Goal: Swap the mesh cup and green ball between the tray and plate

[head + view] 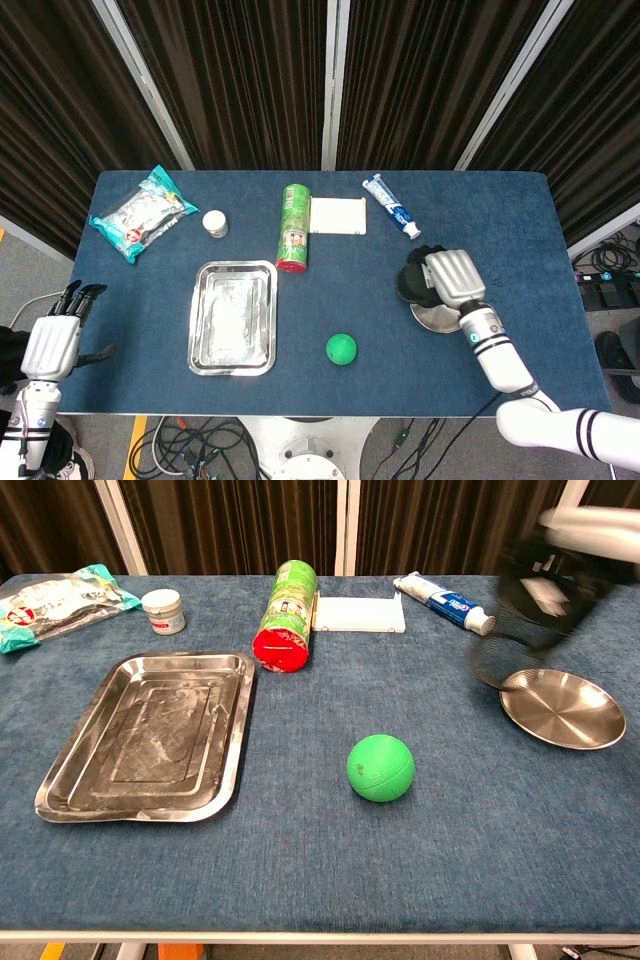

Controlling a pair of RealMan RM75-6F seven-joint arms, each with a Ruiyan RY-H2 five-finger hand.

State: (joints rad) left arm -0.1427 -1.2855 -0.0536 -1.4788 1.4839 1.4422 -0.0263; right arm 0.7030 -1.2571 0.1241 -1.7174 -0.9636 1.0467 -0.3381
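My right hand (450,278) grips the black mesh cup (416,281) and holds it in the air above the left edge of the round metal plate (565,708). In the chest view the cup (515,615) and the hand (590,530) are blurred by motion. The green ball (380,768) lies on the blue tablecloth between the plate and the metal tray (150,732); the head view shows the ball (341,348) right of the tray (233,316), which holds nothing. My left hand (52,343) hangs off the table's left side, fingers apart and holding nothing.
A green canister (294,228) lies on its side behind the tray. A white box (338,215) and a toothpaste tube (392,207) sit at the back. A small white jar (214,223) and a snack bag (140,212) are at the back left.
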